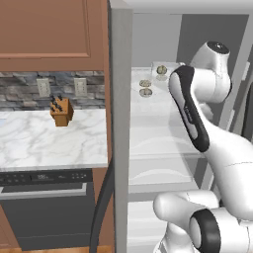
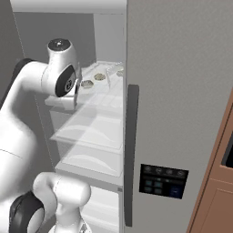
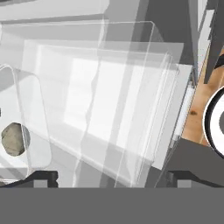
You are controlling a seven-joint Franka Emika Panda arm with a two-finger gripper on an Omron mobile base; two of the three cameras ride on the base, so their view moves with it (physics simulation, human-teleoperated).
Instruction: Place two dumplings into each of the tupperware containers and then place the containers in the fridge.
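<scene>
Dumplings in containers — on fridge shelf.

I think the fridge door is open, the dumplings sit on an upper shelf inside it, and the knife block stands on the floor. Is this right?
Not quite. The knife block stands on the marble counter, not on the floor; the left base view shows it. The rest holds: the fridge is open and the dumplings sit on an upper shelf inside.

White Franka arm raised and bent at the elbow, forearm reached into the open fridge at its upper shelf, gripper with jaws spread wide, nothing between them
</scene>
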